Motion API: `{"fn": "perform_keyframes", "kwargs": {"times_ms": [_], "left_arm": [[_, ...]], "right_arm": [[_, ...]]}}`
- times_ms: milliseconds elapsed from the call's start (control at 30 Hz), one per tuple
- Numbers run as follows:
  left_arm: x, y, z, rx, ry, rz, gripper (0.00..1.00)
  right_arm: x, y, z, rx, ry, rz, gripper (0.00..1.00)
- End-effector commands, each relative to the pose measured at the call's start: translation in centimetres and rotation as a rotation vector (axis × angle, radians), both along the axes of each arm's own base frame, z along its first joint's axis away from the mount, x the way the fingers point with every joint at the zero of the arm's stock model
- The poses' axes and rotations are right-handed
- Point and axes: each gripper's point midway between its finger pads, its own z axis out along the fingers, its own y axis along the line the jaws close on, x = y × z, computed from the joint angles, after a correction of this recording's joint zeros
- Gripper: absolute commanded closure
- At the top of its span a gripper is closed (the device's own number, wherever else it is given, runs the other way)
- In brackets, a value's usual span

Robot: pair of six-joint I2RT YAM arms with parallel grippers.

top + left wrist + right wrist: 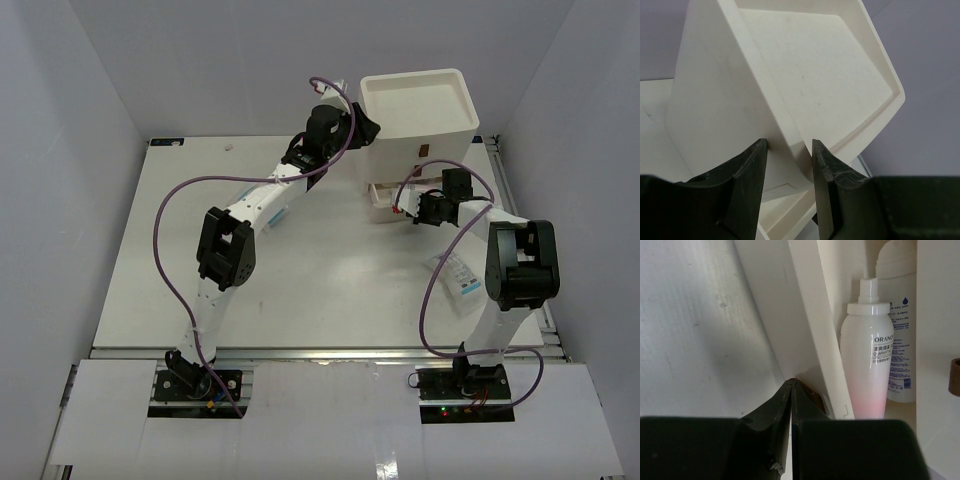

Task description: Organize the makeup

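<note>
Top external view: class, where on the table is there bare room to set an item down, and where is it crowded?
Free: the middle of the table, between the left arm and right arm, and the strip left of the left arm. Crowded: the far right, where the box, its open drawer, the right hand and printed packets cluster.

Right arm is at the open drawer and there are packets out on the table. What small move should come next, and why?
Probably draw the right fingers back from the drawer and swing toward the packets. The fingers look shut on nothing, the drawer stands open with bottles inside, and the packets lie loose on the table beside that arm.
</note>
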Motion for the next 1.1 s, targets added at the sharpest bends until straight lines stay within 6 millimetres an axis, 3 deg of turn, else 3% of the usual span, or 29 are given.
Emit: {"fn": "perform_keyframes", "kwargs": {"times_ms": [0,400,567,733,867,1000,1067], "left_arm": [[-3.8,-1.5,-2.8,0.057,0.125,-0.13,0.51],[-4.0,-1.8,-3.5,0.055,0.148,-0.138,0.51],[-4.0,-1.8,-3.5,0.046,0.156,-0.133,0.51],[-3.8,-1.5,-2.6,0.039,0.141,-0.116,0.5],[-2.8,0.2,-0.4,0.016,0.11,-0.064,0.41],[-1.7,2.4,2.8,-0.016,0.059,-0.009,0.26],[-1.3,3.4,5.0,-0.038,0.024,0.009,0.17]], "right_arm": [[6.1,-0.8,3.7,-0.043,-0.211,-0.078,0.92],[11.0,0.8,3.6,-0.047,-0.335,-0.175,0.79],[11.0,0.8,3.3,-0.036,-0.312,-0.195,0.78],[8.5,1.3,4.2,0.035,-0.246,-0.196,0.78],[3.9,1.3,8.7,0.18,-0.13,-0.226,0.73],[-2.1,1.1,10.8,0.324,0.097,-0.268,0.52],[-4.2,1.0,12.6,0.383,0.149,-0.267,0.28]]}}
